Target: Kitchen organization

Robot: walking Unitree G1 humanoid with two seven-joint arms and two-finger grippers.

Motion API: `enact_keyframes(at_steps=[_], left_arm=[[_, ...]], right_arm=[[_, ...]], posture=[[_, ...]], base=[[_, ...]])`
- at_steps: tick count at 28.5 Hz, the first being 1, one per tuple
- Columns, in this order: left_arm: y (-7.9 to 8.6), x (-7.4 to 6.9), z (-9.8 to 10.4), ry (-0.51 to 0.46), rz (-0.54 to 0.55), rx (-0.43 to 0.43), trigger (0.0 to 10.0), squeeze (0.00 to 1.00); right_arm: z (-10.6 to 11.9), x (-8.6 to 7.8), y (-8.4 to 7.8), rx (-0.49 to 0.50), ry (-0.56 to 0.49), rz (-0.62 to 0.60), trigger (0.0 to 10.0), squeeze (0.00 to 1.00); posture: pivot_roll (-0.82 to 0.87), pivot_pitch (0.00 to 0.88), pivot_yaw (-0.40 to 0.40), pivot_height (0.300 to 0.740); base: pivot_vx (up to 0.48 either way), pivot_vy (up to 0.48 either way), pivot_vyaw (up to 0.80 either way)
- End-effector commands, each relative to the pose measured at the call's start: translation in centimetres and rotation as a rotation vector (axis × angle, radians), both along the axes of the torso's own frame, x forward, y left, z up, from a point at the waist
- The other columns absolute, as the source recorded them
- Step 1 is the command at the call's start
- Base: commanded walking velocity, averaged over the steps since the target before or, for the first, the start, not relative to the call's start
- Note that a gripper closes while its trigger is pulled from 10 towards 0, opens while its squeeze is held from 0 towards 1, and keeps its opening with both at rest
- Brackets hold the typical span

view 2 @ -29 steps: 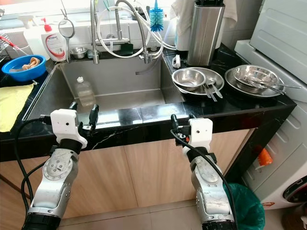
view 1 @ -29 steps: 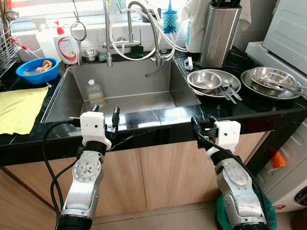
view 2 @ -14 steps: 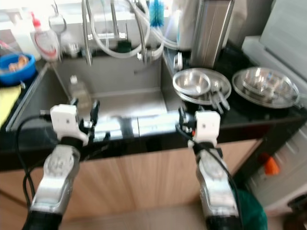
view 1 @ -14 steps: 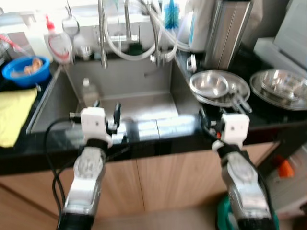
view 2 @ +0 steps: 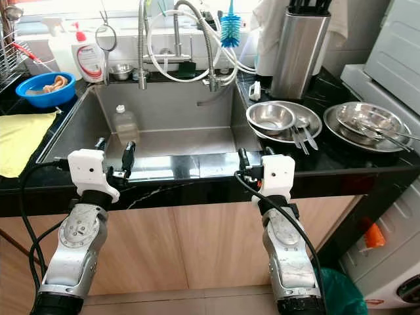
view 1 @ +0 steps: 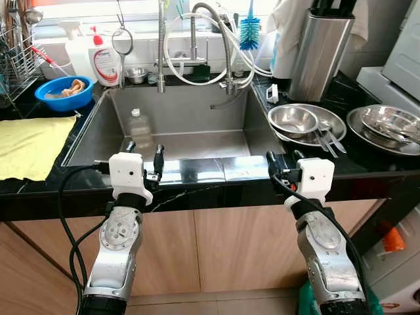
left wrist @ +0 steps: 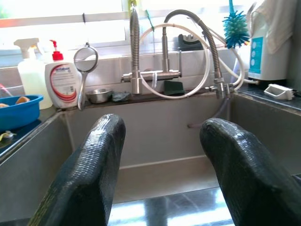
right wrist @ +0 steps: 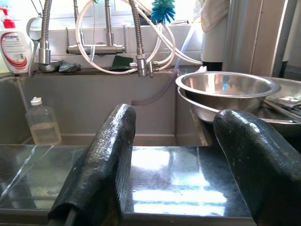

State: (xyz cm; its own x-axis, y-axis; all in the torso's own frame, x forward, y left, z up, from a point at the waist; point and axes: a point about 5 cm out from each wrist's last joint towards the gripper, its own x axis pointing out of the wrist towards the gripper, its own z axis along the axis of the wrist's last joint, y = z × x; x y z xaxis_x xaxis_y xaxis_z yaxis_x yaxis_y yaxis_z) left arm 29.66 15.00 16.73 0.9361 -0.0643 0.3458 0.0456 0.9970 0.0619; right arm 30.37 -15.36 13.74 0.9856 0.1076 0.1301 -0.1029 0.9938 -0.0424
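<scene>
Since nothing has been picked up yet, both hands are held level at the near edge of the table, w/ fingers spread wide and empty — prob. a ready pose before a target is chosen. At far left, a yellow cloth [view 1: 29, 147] is laid flat on the table, likely for drying, w/ a blue bowl [view 1: 63, 92] beyond it. The left hand [view 1: 143, 152] is poised at the near rim of the sink [view 1: 197, 141]. A plastic bottle [view 1: 139, 129] is stood upright in the sink's left part, well apart from both hands. The right hand [view 1: 284, 163] is aimed toward the stacked steel bowls [view 1: 296, 121] on the right, utensils resting beside them; these seem the nearest things to be sorted.
</scene>
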Motion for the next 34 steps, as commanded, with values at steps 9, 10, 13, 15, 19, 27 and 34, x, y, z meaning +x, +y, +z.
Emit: enact_keyframes(at_steps=[9,10,13,15,19,27,34], left_arm=[[0.3,-0.1,0.9,-0.044,0.004,0.001,10.0,0.0],[0.3,-0.1,1.2,-0.056,0.005,-0.006,10.0,0.0],[0.4,-0.1,1.6,-0.072,0.008,-0.011,10.0,0.0],[0.3,-0.1,1.7,-0.075,0.009,-0.01,10.0,0.0],[0.3,0.0,1.9,-0.084,0.013,-0.011,10.0,0.0],[0.7,-0.2,1.7,-0.085,0.031,-0.011,10.0,0.0],[0.7,-0.2,1.3,-0.067,0.033,-0.025,10.0,0.0]], right_arm=[[3.1,-0.1,0.4,-0.058,-0.14,0.031,10.0,0.0],[3.9,-0.1,0.6,-0.07,-0.176,0.036,10.0,0.0],[5.0,0.0,0.9,-0.076,-0.216,0.036,10.0,0.0],[5.3,0.1,1.0,-0.075,-0.224,0.039,10.0,0.0],[5.3,0.1,1.2,-0.075,-0.222,0.041,10.0,0.0],[5.4,-0.1,1.6,-0.072,-0.219,0.054,10.0,0.0],[5.6,-0.2,1.9,-0.074,-0.222,0.065,10.0,0.0]], posture=[[-0.13,0.0,0.033,0.74],[-0.13,0.0,0.034,0.74],[-0.13,0.0,0.035,0.74],[-0.13,0.0,0.034,0.74],[-0.12,0.0,0.027,0.74],[-0.12,0.0,0.026,0.74],[-0.13,0.0,0.026,0.74]], base=[[0.338,0.0,0.0],[0.341,0.0,0.0],[0.339,0.0,0.0],[0.339,0.0,0.0],[0.34,0.0,0.0],[0.039,0.0,0.0],[0.0,0.0,0.0]])
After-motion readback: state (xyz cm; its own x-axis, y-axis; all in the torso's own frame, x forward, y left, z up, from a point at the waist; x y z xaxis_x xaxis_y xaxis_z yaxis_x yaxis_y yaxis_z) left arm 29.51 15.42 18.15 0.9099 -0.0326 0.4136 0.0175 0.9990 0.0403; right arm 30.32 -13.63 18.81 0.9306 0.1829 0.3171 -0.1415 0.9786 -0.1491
